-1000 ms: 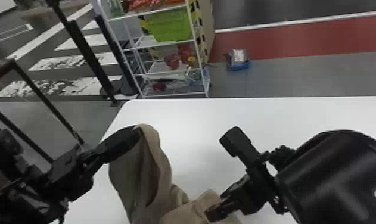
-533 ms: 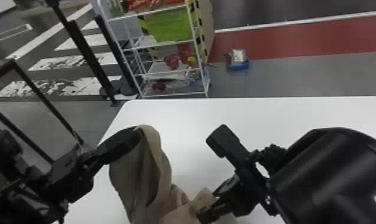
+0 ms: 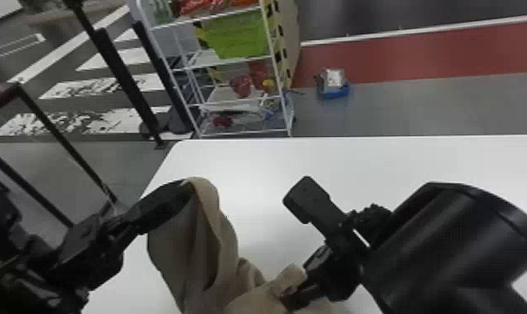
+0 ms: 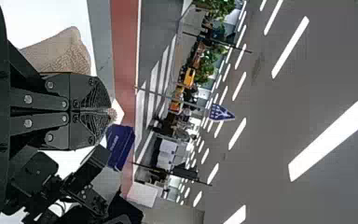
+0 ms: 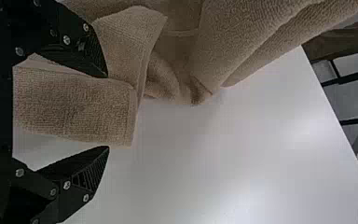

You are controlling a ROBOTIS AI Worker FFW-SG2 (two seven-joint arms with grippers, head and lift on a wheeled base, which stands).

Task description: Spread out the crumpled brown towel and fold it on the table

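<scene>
Brown towel hangs by a raised corner

The crumpled brown terry-cloth towel (image 3: 220,267) is over the smooth white table (image 3: 433,160), rising in folds at its left and bunched lower down at its right. The left black pincer (image 3: 187,188), at the towel's raised corner, is pressed together, pinching the cloth. The right black pincer (image 3: 295,284), at the towel's bunched part, is spread, with a flap of cloth between its fingers. Beyond the towel stands a white metal rack (image 3: 233,134) carrying a bright green bin (image 3: 239,37). Also beyond the towel, the left wrist view has a navy-blue box (image 4: 120,149) with pale lettering, too small to tell.
</scene>
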